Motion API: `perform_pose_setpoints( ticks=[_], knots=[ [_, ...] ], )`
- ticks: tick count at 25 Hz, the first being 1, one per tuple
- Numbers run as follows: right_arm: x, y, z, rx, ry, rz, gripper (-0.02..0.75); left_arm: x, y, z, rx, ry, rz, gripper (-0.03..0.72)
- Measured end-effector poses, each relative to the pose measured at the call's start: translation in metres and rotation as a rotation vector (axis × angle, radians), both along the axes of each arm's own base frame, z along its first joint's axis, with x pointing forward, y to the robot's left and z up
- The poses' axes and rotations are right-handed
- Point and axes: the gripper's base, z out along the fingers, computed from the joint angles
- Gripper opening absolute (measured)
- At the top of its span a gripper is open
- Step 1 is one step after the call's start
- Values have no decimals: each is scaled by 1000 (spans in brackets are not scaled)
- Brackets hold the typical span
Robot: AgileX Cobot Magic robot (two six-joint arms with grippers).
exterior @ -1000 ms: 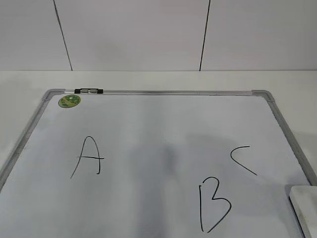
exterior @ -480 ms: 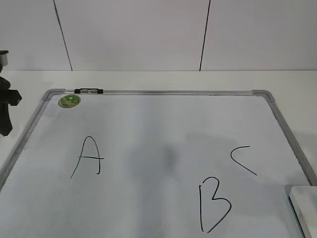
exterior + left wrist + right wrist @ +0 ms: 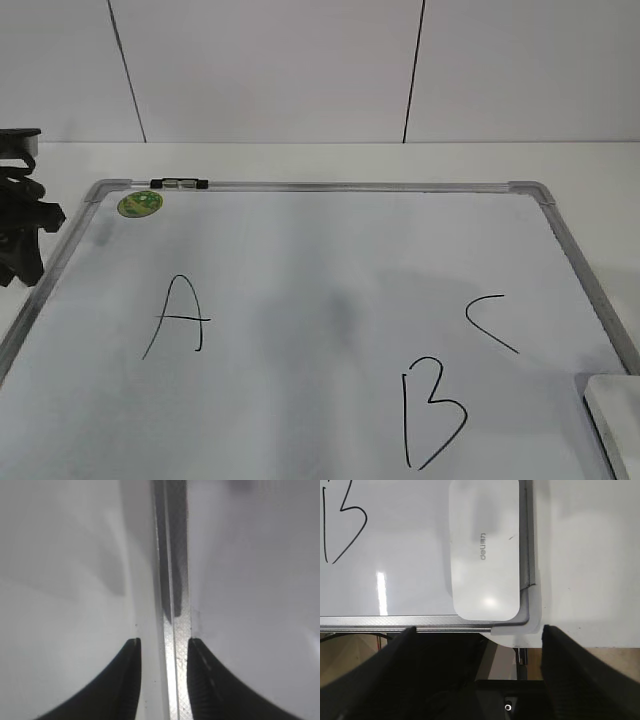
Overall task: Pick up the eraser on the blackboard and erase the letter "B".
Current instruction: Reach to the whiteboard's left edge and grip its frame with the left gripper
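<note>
Bright, even light w/ soft grey shadows across the board (image 3: pixel 330 300). Small glare streak and spot in right wrist view. Left wrist view blurry, close-up; dark fingers (image 3: pixel 210 690) out of focus.

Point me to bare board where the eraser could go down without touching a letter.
Free: the strip of the board between top frame and letters, and the gap between A and B. Crowded: the near right, where B, C and the eraser bunch up.
</note>
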Motion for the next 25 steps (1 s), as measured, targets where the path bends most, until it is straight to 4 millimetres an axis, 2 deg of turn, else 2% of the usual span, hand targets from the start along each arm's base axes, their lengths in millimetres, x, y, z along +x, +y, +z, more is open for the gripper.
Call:
perform_pose_setpoints(
  ticks=[17,23,25],
  knots=[
    [0,0,0,0,0,-1,584,7,0,-1,-2,-74,9,235],
    [0,0,0,0,0,-1,584,9,0,-25,1,10,7,235],
    [0,0,0,0,0,-1,584,9,0,-25,0,15,7,235]
  ],
)
